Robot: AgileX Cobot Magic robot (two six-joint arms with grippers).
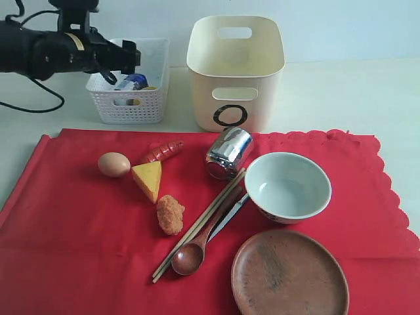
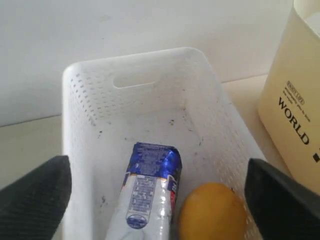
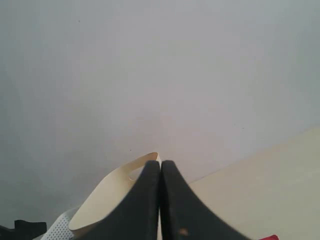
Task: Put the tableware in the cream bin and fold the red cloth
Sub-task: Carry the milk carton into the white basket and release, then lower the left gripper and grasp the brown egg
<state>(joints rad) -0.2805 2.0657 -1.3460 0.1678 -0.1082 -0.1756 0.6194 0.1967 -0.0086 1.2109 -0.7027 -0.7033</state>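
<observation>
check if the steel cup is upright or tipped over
Tipped: the steel cup lies on its side on the red cloth.

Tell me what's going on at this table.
The left end effector hovers open above the white lattice basket, which holds a blue-and-silver packet and a yellow fruit. The right end effector is shut, holding nothing. No tableware is being handled: the steel cup lies on its side near the white bowl, brown plate, wooden spoon and chopsticks, all on the red cloth, which is spread flat. The cream bin stands behind it.
</observation>
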